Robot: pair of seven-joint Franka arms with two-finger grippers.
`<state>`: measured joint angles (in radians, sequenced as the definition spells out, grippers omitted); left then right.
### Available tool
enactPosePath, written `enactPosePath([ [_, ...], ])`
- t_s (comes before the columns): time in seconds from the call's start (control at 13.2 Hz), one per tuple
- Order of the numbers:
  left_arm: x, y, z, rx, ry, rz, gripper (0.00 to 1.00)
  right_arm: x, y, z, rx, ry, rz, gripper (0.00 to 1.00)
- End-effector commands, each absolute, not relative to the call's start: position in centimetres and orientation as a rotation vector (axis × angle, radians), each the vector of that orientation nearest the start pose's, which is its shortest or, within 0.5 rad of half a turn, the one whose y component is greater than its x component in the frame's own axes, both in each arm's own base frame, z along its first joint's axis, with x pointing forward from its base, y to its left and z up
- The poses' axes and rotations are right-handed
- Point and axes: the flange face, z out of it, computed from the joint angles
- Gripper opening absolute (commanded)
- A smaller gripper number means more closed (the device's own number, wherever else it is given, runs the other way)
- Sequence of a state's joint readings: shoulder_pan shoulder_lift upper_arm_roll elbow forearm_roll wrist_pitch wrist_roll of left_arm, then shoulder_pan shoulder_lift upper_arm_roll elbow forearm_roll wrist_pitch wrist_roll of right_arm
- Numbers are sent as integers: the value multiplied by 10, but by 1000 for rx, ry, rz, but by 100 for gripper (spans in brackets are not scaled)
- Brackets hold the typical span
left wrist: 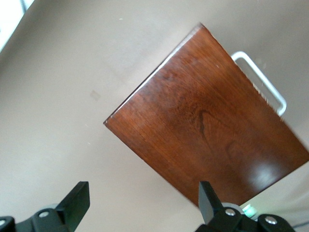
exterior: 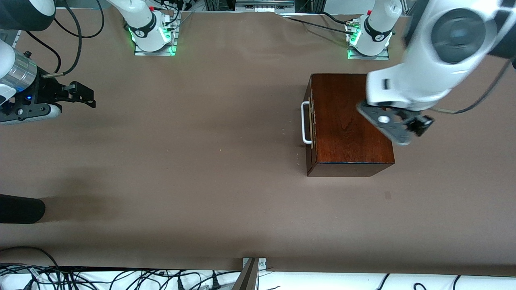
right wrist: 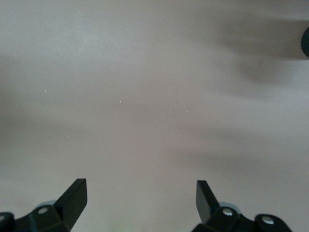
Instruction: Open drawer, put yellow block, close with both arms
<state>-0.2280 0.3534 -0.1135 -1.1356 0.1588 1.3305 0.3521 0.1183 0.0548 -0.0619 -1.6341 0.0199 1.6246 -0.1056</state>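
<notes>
The dark mahogany box stands toward the left arm's end of the table. Its drawer is pushed in, with the white loop handle facing the right arm's end. My left gripper hangs over the box's edge at the left arm's end. It is open and holds nothing. The left wrist view shows the box top and handle past the open left gripper. My right gripper hovers open over bare table at the right arm's end, with only tabletop between its fingertips. The yellow block is out of view.
A dark rounded object pokes in at the right arm's end, nearer the front camera. Cables run along the table's near edge. The two arm bases stand along the farthest edge.
</notes>
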Motion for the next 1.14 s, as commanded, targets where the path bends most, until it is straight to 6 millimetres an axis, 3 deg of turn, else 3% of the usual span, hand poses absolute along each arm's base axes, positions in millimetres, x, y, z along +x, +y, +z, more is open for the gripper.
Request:
enactPosePath([
  [0.0,561,-124,612,-3084,473,91,100,571,34,574,-3130,-235,101,100],
  [0.08,551,-102,618,-3115,270,34,100,571,35,574,-3130,-238,101,100],
  [0.23,540,-86,627,-3136,47,-73,100,571,34,574,-3130,-233,103,100],
  [0.3,538,-82,626,-3156,21,-106,100,571,34,574,-3130,-233,101,100],
  [0.38,535,-63,626,-3158,-16,-111,100,571,34,574,-3130,-233,101,100],
  [0.53,535,-46,611,-3151,-67,-69,100,571,34,574,-3129,-230,103,100],
  [1.06,539,-31,599,-3137,-12,-8,100,571,35,574,-3129,-230,106,100],
])
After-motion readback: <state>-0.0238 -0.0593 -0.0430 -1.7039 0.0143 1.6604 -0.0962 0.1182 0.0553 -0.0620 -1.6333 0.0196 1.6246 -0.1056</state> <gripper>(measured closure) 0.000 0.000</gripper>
